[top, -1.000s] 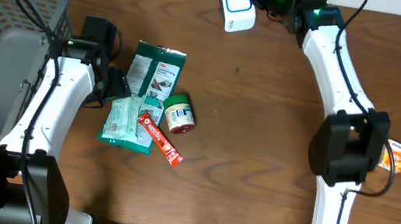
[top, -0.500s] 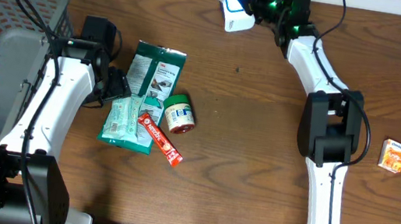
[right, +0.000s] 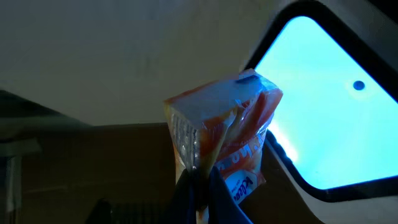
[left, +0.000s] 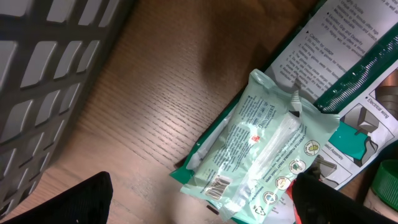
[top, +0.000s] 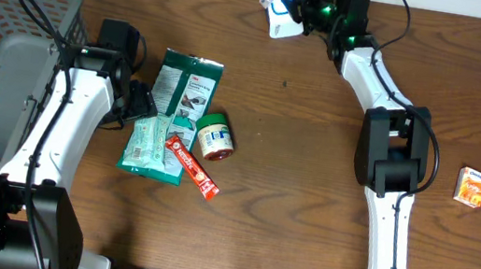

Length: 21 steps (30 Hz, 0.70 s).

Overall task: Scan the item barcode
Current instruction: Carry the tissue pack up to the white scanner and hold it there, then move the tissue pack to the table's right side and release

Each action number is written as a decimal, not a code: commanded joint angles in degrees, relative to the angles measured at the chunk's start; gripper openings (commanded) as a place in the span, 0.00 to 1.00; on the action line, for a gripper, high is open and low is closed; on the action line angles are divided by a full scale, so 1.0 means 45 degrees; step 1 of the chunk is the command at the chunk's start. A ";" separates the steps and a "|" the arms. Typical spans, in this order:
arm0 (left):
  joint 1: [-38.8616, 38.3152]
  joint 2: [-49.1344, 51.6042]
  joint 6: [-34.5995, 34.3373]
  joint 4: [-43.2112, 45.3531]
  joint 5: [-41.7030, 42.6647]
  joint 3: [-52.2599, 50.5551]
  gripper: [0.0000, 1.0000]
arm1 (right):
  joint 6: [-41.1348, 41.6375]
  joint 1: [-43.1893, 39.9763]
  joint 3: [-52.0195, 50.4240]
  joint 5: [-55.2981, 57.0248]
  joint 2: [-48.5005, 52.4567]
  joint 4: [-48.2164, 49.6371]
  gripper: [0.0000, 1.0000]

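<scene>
My right gripper is shut on the edge of a small orange tissue packet, holding it up in front of the scanner's glowing blue window. From overhead, the white scanner sits at the table's far edge with the right gripper right beside it. My left gripper is open, low over a pale green packet whose barcode faces up. Seen from overhead, the left gripper is at the left side of the pile.
A pile lies left of centre: a green-and-white pouch, a small green-lidded jar and a red stick pack. A grey basket fills the left side. An orange packet lies at the right.
The right arm has folded in and swung its wrist closer to the scanner, uncovering the orange packet on the table at the right. The left arm has not moved.
</scene>
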 commanded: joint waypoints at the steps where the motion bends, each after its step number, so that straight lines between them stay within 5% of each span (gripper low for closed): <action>1: 0.0053 -0.0257 0.0029 -0.0029 -0.0112 0.0160 0.93 | 0.0209 -0.0379 0.0165 -0.0787 0.0063 0.1083 0.01; 12: 0.0053 -0.0257 0.0029 -0.0029 -0.0112 0.0155 0.93 | 0.0724 -0.0680 0.0170 -0.2914 -0.1817 0.2016 0.01; 16: 0.0053 -0.0257 0.0029 -0.0029 -0.0112 0.0160 0.93 | -0.1141 -0.0646 0.0170 -0.2657 -0.3317 -0.1015 0.01; 21: 0.0053 -0.0257 0.0029 -0.0029 -0.0112 0.0155 0.93 | -0.6135 -0.0670 0.0170 -0.1399 -0.5270 -0.6790 0.01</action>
